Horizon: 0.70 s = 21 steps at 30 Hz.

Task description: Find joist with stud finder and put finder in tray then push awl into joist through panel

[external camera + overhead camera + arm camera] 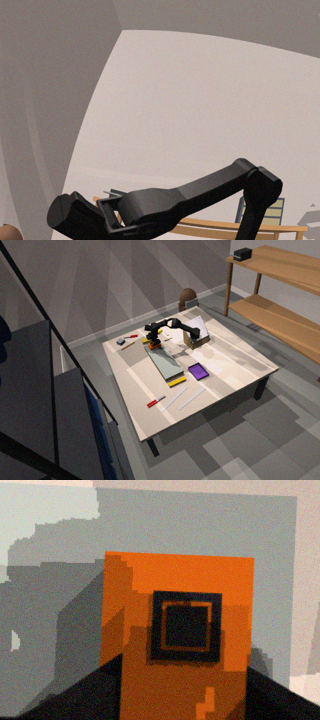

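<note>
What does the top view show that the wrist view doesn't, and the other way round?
Only top: the purple tray, the yellow bar and red-handled pliers.
Only wrist: the dark square frame on top of the stud finder, and the two dark fingers either side of it.
Both: the orange stud finder and the grey-green panel.

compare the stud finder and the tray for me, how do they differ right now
The stud finder is orange, the tray purple. The stud finder is gripped over the panel, while the tray rests on the table beside it. The stud finder has a dark square on top; the tray is open with a raised rim.
</note>
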### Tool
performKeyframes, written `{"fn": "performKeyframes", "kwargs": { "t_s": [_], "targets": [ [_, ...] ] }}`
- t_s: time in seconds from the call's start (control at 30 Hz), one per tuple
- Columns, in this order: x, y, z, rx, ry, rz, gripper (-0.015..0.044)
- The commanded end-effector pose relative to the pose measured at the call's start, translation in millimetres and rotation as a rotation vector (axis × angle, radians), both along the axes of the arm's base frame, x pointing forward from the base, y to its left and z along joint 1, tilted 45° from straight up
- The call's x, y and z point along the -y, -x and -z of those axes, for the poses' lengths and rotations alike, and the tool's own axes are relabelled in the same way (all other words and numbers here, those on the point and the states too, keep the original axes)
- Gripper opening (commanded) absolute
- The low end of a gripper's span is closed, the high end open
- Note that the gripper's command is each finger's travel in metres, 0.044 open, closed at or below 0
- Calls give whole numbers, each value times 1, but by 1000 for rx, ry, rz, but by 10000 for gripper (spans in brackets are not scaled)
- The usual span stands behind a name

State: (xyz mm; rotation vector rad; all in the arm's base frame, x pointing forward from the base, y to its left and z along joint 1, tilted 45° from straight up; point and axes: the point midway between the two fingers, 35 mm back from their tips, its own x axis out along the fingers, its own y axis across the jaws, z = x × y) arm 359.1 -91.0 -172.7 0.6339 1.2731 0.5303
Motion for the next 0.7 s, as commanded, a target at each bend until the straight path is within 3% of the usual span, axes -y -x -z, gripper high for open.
{"fn": "performKeyframes", "kwargs": {
  "t_s": [0.0,0.33,0.67],
  "targets": [
    [4,-1,4,1,8,-5,0],
    [3,0,-1,-1,1,1,0],
    [45,-7,-37,-1,10,-1,0]
  ]
}}
